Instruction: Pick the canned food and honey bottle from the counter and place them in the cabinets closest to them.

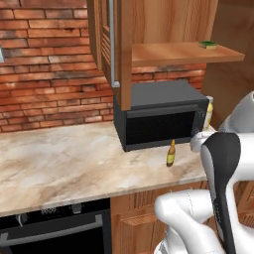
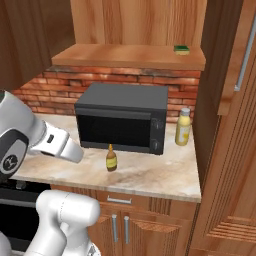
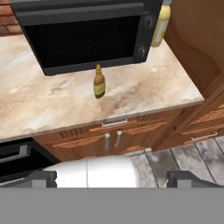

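The honey bottle (image 1: 170,154) (image 2: 111,159) (image 3: 99,82), slim and amber-yellow with a narrow neck, stands upright on the beige counter (image 1: 74,158) (image 2: 150,172) (image 3: 48,100) just in front of the black microwave. My gripper (image 3: 113,178) is open, its fingertips (image 3: 43,178) set wide apart with nothing between them. It hangs well back from the counter's front edge and looks down at the bottle. An open wooden cabinet (image 1: 183,52) (image 2: 125,56) with a plain shelf sits above the microwave. The canned food is out of view.
A black microwave (image 1: 158,116) (image 2: 122,117) (image 3: 87,35) fills the counter's back. A pale yellow bottle (image 1: 208,113) (image 2: 183,127) (image 3: 160,22) stands to its right against a tall wooden side panel. A green sponge (image 1: 208,44) (image 2: 181,49) lies on the shelf. The open cabinet door (image 1: 111,44) juts out at upper left.
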